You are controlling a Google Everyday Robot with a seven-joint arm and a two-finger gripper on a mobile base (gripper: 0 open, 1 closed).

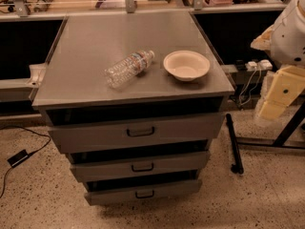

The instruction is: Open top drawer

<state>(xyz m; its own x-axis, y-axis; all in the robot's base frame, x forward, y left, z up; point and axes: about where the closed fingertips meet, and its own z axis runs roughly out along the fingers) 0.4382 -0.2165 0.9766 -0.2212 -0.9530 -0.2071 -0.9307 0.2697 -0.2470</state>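
Note:
The top drawer (pixel 95 136) is the widest gray front of three in a gray metal cabinet, with a small dark bar handle (pixel 140 131) at its centre. A dark gap shows between its front and the cabinet top (pixel 86 66). Two narrower-looking drawers sit below it (pixel 105 170) (pixel 109 195). My arm hangs at the right edge of the view, white above and pale yellow below. My gripper (pixel 272 108) is at its lower end, well to the right of the cabinet, higher than the cabinet top and touching nothing.
A clear plastic bottle (pixel 127 68) lies on its side on the cabinet top beside a white bowl (pixel 186 65). A black pole (pixel 233 144) and a black frame leg (pixel 286 132) stand on the speckled floor at the right. A cable and adapter (pixel 19 157) lie at the left.

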